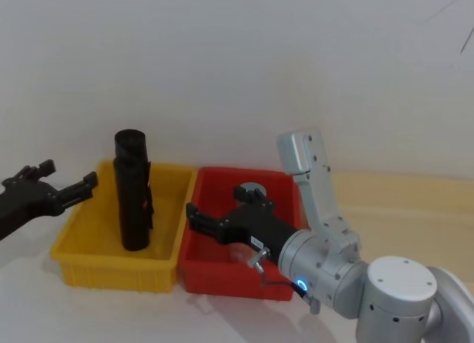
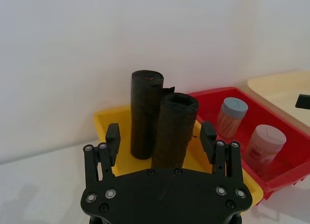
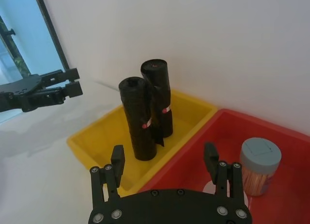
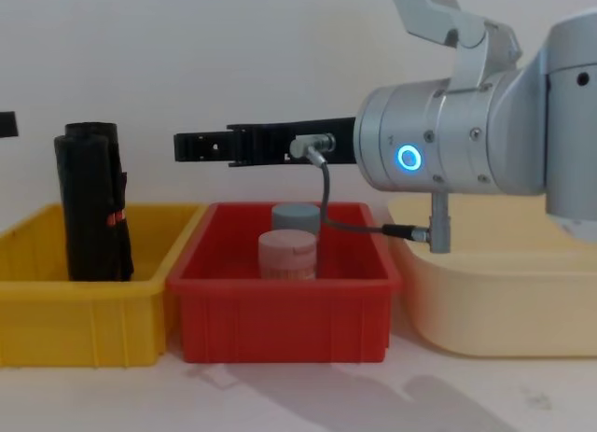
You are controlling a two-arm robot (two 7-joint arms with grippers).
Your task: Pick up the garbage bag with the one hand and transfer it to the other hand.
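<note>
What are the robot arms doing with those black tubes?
Nothing is picked up yet. The left gripper is open, beside the yellow bin, lined up with the nearer garbage bag, which stands upright in it next to a second roll. The right gripper hangs open over the red bin holding two jars.

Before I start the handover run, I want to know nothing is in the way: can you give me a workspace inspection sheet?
Surface: white table.
Job's things: garbage bag upright in yellow bin, second roll close beside it.
Clutter: blue-lidded jar and pink-lidded jar in red bin; cream tub to its right.
Grippers: left gripper left of yellow bin, jaws open; right gripper above red bin, jaws open.
Cables: grey cable loops off the right gripper's base.
Surroundings: white wall behind.
</note>
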